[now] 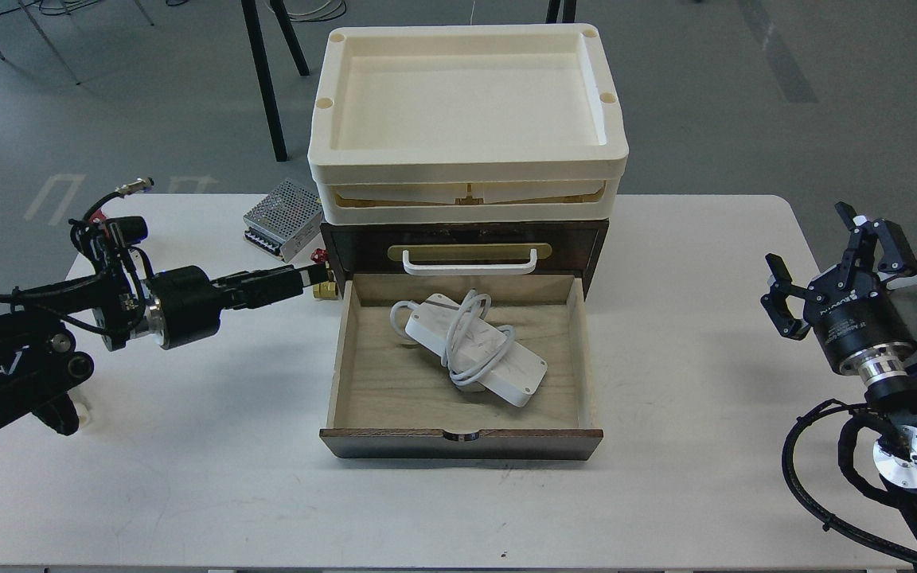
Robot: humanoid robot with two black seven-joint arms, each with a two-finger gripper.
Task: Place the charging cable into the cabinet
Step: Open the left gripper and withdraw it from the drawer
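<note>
The charging cable (478, 350), a flat white block with a pale cord looped around it, lies diagonally inside the open drawer (458, 442) of the dark brown cabinet (578, 239). The drawer is pulled out toward me; its light wood floor shows. My left gripper (311, 275) is empty and points right, just outside the drawer's left back corner; its fingers overlap side-on. My right gripper (825, 259) is open and empty above the table's right edge, far from the cabinet.
Stacked cream plastic trays (466, 159) sit on top of the cabinet. A perforated metal power-supply box (283, 216) lies behind and to the left of it. Small red and brass parts (321, 288) sit by the cabinet's left side. The white table (665, 493) carries all of this.
</note>
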